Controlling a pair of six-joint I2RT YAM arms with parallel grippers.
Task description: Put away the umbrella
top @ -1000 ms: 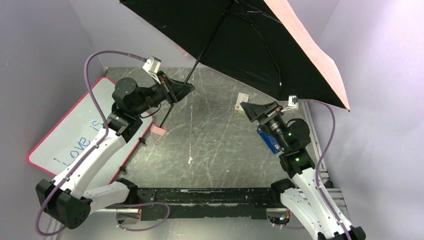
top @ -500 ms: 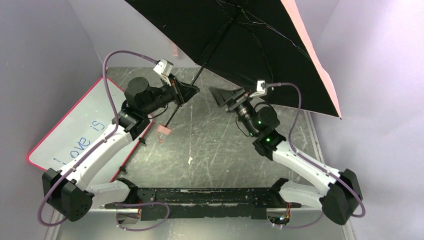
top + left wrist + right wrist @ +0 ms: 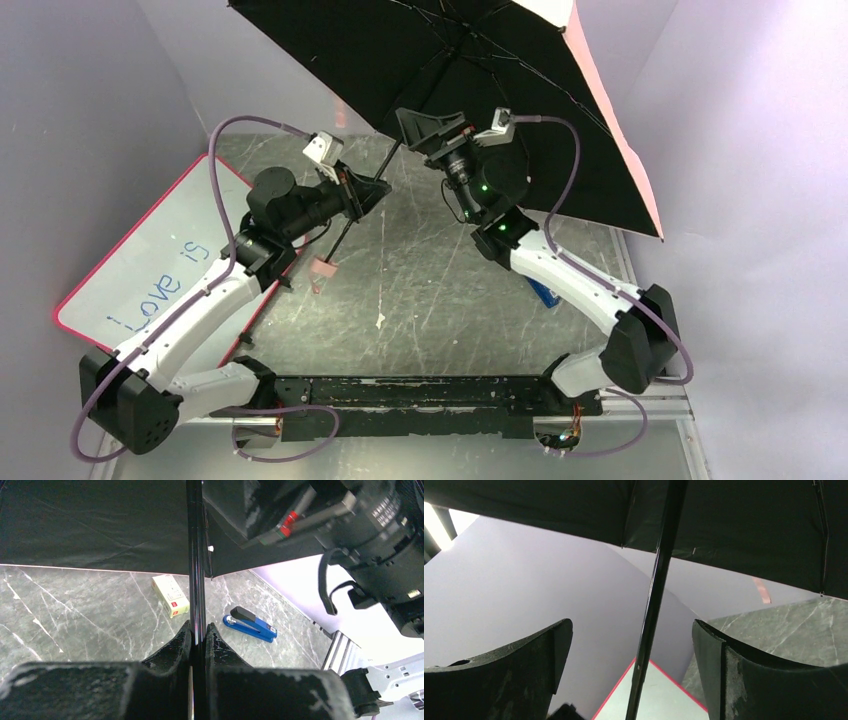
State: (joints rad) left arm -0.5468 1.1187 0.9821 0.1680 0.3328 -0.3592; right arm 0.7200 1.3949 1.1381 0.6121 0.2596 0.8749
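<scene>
Left wrist view, nearest first: my left gripper [image 3: 198, 635] is pressing its two fingers together on the black shaft [image 3: 196, 555] of the umbrella [image 3: 480, 90]. The shaft is running straight up the middle of the frame from between them. In the top external view that grip is sitting just above the pink handle [image 3: 323, 265], which is hanging at centre left over the table [image 3: 430, 290].

From there the shaft's long axis is slanting from lower left to upper right of the top frame. It is running up into the open canopy [image 3: 560, 120], which is filling the upper middle and right. The canopy's black face is turning towards the arms, and pink is showing along its right edge. The whole umbrella is hanging in the air, off the table.

My right gripper [image 3: 631, 625] is standing with its fingers spread wide, pinching nothing. In the right wrist view the shaft is crossing the gap between them and touching neither; how deep it lies between them I cannot tell. So my right hand is the one nearer the canopy end, higher along the shaft than my left. I am judging that the coming move is closing there and working along the shaft to fold the umbrella.

Farther off, a blue stapler [image 3: 250, 622] and a small box [image 3: 171, 596] are lying on the table under the canopy. A whiteboard [image 3: 150, 260] is sitting at the left of the top frame.
</scene>
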